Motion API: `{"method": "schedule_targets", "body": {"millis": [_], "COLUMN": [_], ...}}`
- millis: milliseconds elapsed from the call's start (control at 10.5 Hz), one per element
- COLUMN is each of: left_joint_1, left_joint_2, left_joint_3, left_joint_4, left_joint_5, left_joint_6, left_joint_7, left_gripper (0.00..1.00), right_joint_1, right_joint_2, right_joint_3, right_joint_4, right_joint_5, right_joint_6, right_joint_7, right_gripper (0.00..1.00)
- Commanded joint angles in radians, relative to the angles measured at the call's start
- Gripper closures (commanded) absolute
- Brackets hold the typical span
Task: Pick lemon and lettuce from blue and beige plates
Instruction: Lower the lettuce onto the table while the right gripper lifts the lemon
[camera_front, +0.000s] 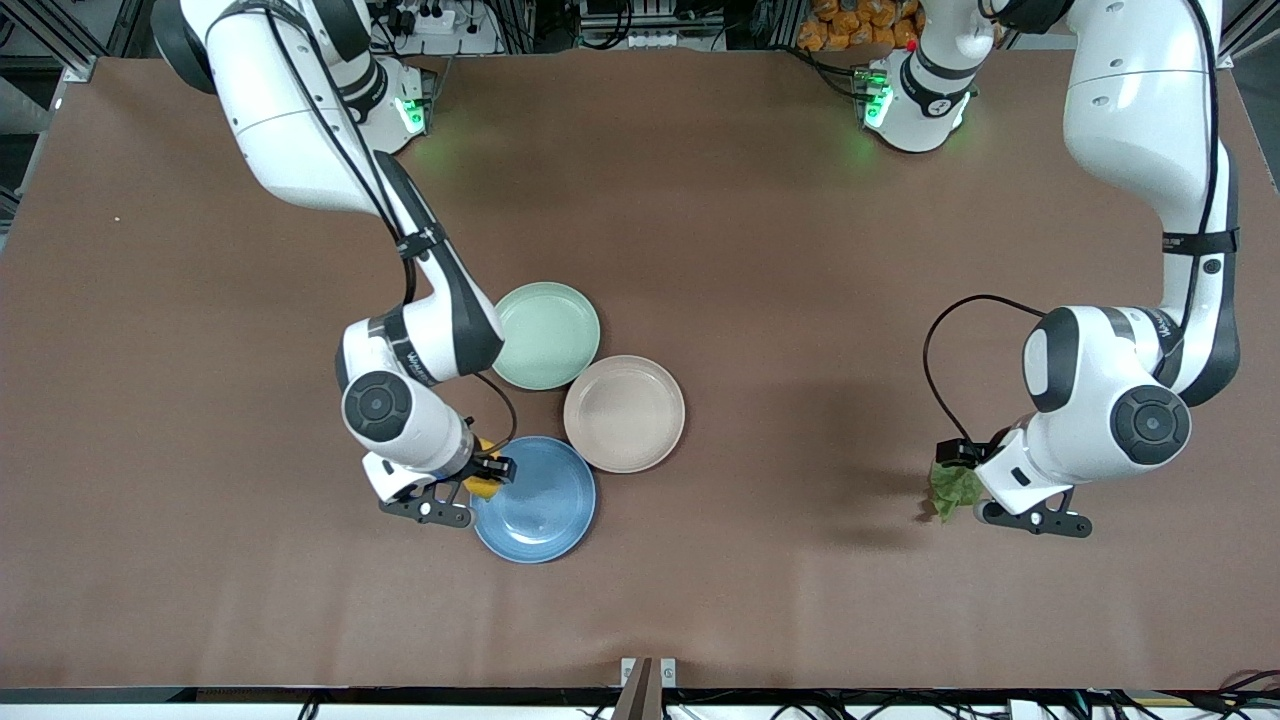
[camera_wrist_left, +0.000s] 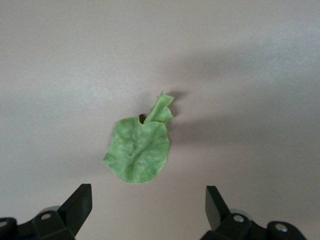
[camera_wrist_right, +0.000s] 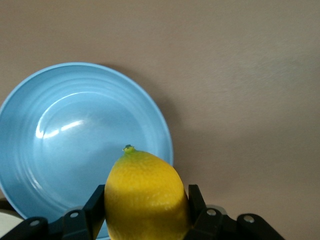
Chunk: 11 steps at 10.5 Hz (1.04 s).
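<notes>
My right gripper is shut on a yellow lemon and holds it over the rim of the blue plate. In the right wrist view the lemon sits between the fingers, with the bare blue plate below. The green lettuce leaf lies flat on the brown table toward the left arm's end. My left gripper is open and empty above it. In the left wrist view the leaf lies ahead of the spread gripper, apart from both fingers.
An empty beige plate touches the blue plate, farther from the front camera. An empty pale green plate lies farther still, partly under the right arm. Brown tabletop spreads between the plates and the lettuce.
</notes>
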<state>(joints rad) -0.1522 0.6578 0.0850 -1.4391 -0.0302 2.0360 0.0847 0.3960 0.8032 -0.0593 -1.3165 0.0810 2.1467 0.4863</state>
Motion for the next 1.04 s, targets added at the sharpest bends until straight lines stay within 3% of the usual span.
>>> {"method": "schedule_targets", "body": {"millis": [0,284,569,948], "left_joint_1": [0.029,0.146,0.149,0.163], "left_joint_2": [-0.05,-0.082,-0.089,-0.151], "left_joint_3": [-0.013,-0.146,-0.185,-0.2], "left_joint_4": [-0.042,-0.084,-0.095,-0.191], "left_joint_5": [-0.007,0.012,0.111,0.111], "left_joint_6": [-0.036,-0.034,-0.031,-0.005], "left_joint_7": [-0.04,-0.046,-0.154,-0.191], "left_gripper": [0.0,0.0,0.0,0.0], "right_joint_1": [-0.034,-0.075,-0.12,-0.183], "right_joint_2": [-0.065,-0.113,-0.18,-0.248], "right_joint_3": [0.009,0.007,0.007,0.004], "right_joint_4": [-0.026,-0.065,-0.157,-0.259], "right_joint_5": [-0.004,-0.004,-0.004,-0.006], "right_joint_6": [-0.075,-0.126,-0.126,-0.125], "right_joint_7": [-0.075,-0.17,-0.245,-0.372], "right_gripper": [0.41,0.41,0.41,0.41]}}
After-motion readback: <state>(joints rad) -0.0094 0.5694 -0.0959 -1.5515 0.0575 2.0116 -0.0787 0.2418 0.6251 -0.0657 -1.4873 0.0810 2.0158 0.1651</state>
